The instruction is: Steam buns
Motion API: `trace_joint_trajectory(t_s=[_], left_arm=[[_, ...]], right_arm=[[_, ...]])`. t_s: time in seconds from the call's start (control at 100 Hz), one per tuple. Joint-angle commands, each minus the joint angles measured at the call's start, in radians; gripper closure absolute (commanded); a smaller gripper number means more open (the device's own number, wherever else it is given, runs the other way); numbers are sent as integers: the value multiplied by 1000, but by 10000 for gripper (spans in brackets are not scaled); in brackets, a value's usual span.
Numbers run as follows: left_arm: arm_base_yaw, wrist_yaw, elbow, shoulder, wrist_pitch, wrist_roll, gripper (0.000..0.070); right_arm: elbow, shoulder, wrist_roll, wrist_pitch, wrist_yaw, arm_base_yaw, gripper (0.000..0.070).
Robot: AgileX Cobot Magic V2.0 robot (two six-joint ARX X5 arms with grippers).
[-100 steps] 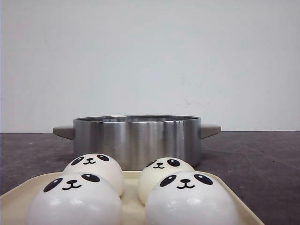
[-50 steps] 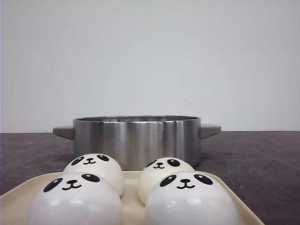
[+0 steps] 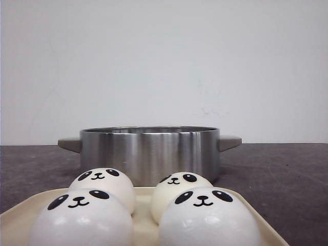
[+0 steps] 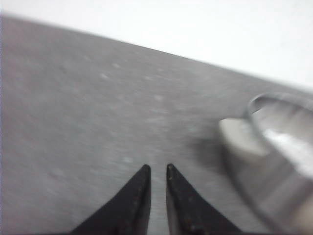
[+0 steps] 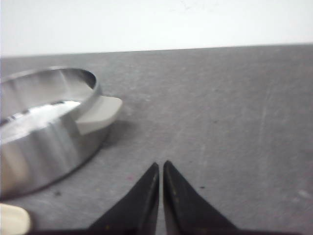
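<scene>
On the cream tray [image 3: 15, 223] nearest the camera sit all four buns [image 3: 210, 218], two in front and two behind, their panda faces turned forward; none has gone into the steel pot [image 3: 149, 154], which stands just beyond the tray on the dark table [image 3: 277, 174] with its grey handles out to either side. By that layout the task looks to be at its very start, with the first pick not yet made. The left gripper [image 4: 157, 169] hangs over bare table beside the pot's left handle, its black tips nearly together with only a thin slit between them and nothing held. The right gripper [image 5: 161, 165] hangs likewise beside the pot's right handle [image 5: 100, 112], its tips almost touching and empty. Neither arm shows in the front view, and neither wrist view shows a bun, so both sit away from the tray. The next move would call for one arm to swing back toward the tray, spread its fingers wide enough to straddle a rounded, glossy bun, and close gently, since the dome could slip or dent.
</scene>
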Motion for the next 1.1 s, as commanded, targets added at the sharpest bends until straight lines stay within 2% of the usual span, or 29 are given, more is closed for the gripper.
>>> trace_joint_trajectory(t_s=[0.0, 0.09, 0.16, 0.19, 0.24, 0.3, 0.34, 0.42, 0.5, 0.61, 0.72, 0.81, 0.92, 0.95, 0.99, 1.02, 1.07, 1.09], left_arm=[[1, 28, -3, 0, -23, -161, 674], [1, 120, 3, 0, -56, -189, 683], [1, 216, 19, 0, -57, -228, 689], [1, 249, 30, 0, -59, -246, 688], [1, 283, 60, 1, -82, -290, 685], [0, 277, 122, 2, -142, -358, 685], [0, 275, 179, 6, -175, -365, 685], [0, 278, 308, 32, -203, -302, 685], [0, 280, 455, 85, -207, -225, 685], [0, 280, 643, 209, -235, -101, 686], [0, 284, 786, 349, -328, 5, 687], [0, 287, 843, 435, -391, 54, 667], [-1, 279, 845, 478, -434, 53, 665], [-1, 279, 845, 487, -451, 51, 655], [-3, 279, 845, 492, -463, 47, 603], [-7, 279, 844, 493, -468, 45, 517], [-19, 280, 845, 492, -462, 45, 324], [-24, 280, 845, 492, -457, 45, 245]], right_arm=[[-2, 0, 138, 2, -4, 2, 693], [-1, 0, 236, 8, -14, 2, 693], [17, 0, 287, 26, -91, 2, 696], [40, 0, 279, 18, -111, 2, 697], [103, 0, 240, -33, -102, 4, 697], [205, 4, 163, -116, -45, 5, 697], [280, 15, 102, -155, 0, 5, 697], [428, 49, 6, -167, 37, 5, 697], [568, 113, 0, -144, 40, 5, 697], [727, 227, -6, -150, -10, 5, 697], [822, 330, -32, -189, -61, 5, 697], [849, 382, -30, -191, -110, 5, 696], [851, 402, -2, -184, -155, 5, 683], [851, 402, 6, -186, -165, 5, 654], [851, 402, 10, -186, -181, 5, 554], [851, 402, 15, -186, -196, 5, 437], [851, 402, 18, -189, -226, 5, 211], [851, 402, 21, -190, -236, 5, 141]])
